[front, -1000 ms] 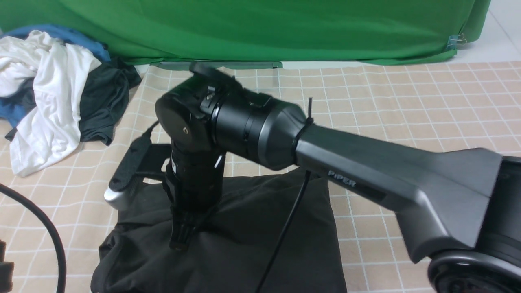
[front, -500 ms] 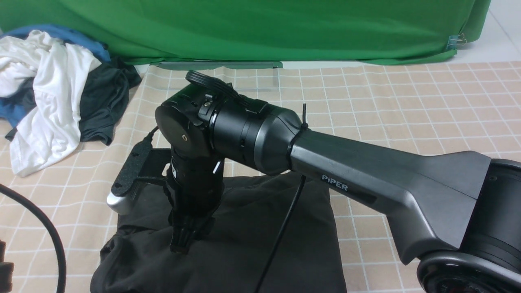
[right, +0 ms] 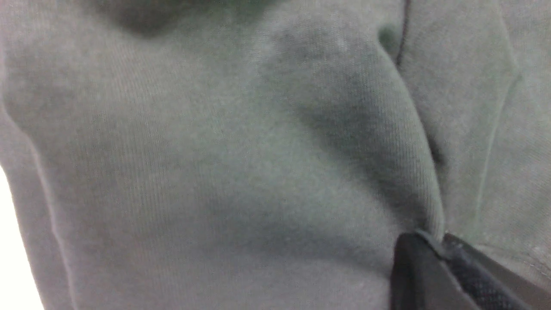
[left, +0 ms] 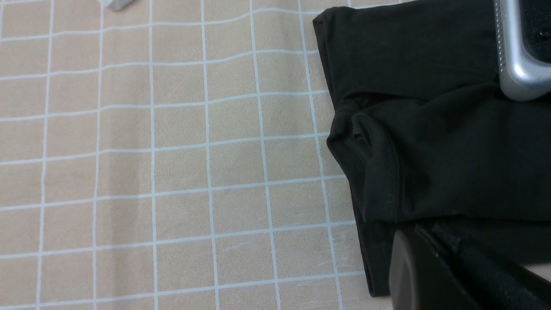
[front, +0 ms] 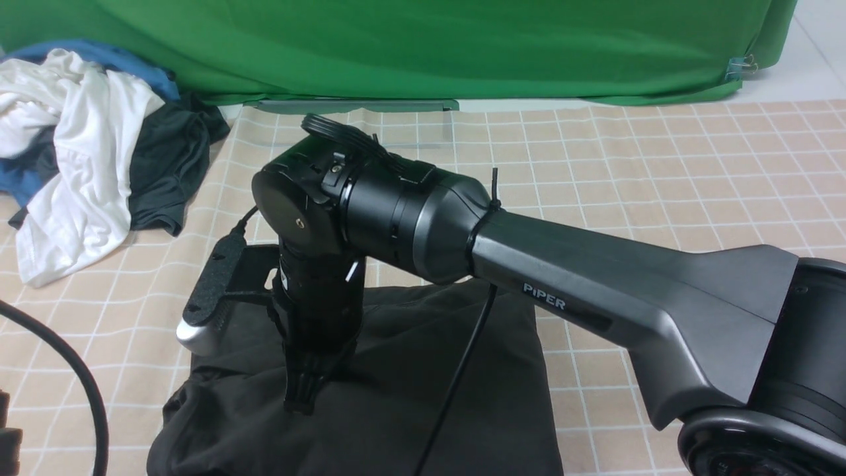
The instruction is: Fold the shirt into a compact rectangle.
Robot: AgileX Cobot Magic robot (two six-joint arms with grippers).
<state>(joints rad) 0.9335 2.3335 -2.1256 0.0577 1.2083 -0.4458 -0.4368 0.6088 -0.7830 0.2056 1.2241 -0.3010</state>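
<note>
The black shirt lies partly folded on the checked cloth near the table's front, with a bunched sleeve edge on its left side. My right gripper points straight down onto the shirt's left part. In the right wrist view it is shut, with a raised ridge of shirt fabric running into its tips. My left gripper is shut and hovers at the shirt's left front edge. Whether it pinches cloth I cannot tell. It is out of the front view.
A pile of white, blue and dark clothes lies at the far left. A green backdrop hangs along the back. A black cable loops at the front left. The right arm's silver wrist camera sits just above the shirt.
The right arm sank a little. Its jaws were slightly open just before and are now shut on a pinch of cloth.
</note>
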